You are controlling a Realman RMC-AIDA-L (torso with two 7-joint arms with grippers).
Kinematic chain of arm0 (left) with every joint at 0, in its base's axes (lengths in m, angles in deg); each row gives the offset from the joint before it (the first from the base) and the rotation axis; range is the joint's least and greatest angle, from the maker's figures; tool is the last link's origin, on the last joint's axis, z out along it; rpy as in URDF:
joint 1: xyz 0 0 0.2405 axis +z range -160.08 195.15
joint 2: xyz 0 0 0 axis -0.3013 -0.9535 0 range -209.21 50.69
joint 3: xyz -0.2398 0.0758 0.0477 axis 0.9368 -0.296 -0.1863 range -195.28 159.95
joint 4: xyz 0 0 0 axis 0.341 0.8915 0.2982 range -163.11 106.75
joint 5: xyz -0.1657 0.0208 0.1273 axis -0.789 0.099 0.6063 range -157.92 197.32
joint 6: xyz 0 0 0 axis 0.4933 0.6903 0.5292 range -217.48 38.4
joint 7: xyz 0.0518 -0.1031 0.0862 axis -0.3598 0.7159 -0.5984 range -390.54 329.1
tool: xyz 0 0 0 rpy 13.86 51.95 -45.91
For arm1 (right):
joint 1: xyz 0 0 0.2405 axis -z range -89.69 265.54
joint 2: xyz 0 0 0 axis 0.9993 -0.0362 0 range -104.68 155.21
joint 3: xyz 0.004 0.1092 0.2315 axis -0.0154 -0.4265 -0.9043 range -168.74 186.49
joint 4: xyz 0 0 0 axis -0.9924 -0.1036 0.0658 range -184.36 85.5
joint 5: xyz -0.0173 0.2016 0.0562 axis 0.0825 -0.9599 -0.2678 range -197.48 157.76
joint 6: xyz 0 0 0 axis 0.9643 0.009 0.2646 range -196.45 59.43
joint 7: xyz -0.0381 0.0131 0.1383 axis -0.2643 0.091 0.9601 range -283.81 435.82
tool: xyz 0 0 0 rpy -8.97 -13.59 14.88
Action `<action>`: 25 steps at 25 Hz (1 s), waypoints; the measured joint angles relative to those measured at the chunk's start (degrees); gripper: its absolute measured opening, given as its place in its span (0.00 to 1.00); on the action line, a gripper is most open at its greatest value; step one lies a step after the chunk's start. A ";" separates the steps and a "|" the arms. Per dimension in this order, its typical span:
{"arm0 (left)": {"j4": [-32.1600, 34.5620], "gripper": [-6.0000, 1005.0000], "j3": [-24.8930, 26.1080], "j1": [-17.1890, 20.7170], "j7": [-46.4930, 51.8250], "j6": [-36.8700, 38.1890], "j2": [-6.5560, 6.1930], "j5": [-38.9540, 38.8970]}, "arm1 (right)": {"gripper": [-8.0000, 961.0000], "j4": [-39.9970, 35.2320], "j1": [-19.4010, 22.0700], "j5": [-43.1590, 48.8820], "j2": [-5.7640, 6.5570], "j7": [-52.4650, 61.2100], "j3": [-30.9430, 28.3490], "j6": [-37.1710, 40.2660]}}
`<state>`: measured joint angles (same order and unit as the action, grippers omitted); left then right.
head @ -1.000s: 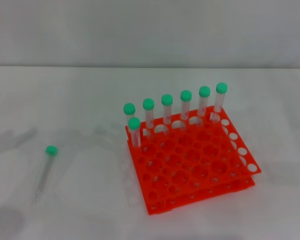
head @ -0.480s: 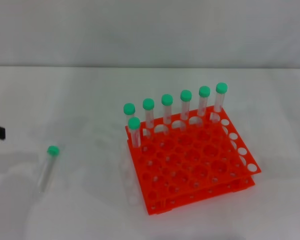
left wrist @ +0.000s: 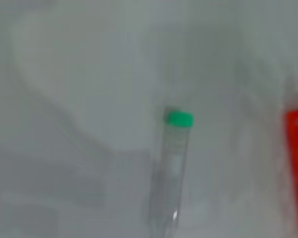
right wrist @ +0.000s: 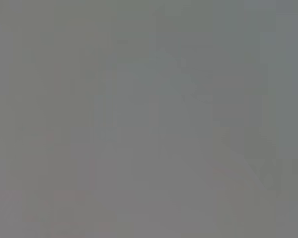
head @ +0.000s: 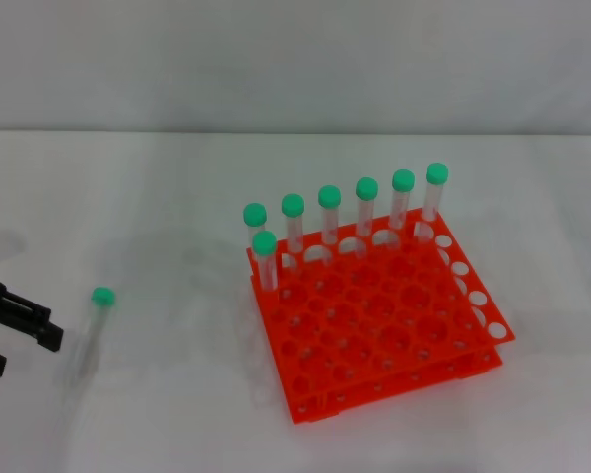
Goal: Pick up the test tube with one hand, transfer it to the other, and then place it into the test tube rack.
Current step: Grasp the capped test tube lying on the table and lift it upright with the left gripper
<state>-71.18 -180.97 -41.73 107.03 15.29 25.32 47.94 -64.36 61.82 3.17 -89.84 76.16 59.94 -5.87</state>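
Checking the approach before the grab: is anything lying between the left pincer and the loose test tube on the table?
Nothing visible: the left pincer, open, sits beside the lying test tube with only bare table between.

The left claw (head: 25, 347) shows at the left edge of the desk, toward its near side. Only its black front end is in the head view; wrist and arm are cut off by the frame. Its 2 fingers (head: 34, 324) are spread apart with nothing between them, 1 reaching farther over the desk than the other, both pointing inward from the edge. The left wrist view shows none of its fingers. The right arm and claw appear in no view.
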 joint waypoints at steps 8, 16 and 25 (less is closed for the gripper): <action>7.51 0.78 0.10 -1.03 2.25 -7.72 1.10 6.04 | 0.85 1.34 0.18 0.00 -0.09 -0.04 0.07 0.09; 9.38 0.76 0.10 -3.26 4.68 -15.30 3.00 10.80 | 0.85 1.94 0.66 0.20 -0.12 -0.07 0.55 0.11; 14.45 0.68 0.08 -4.05 5.93 -18.73 3.09 10.67 | 0.85 2.27 0.78 0.28 -0.12 -0.07 0.54 0.16</action>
<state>-56.73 -180.89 -45.78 112.96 -3.44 28.42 58.61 -62.09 62.61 3.45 -89.96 76.09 60.48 -5.72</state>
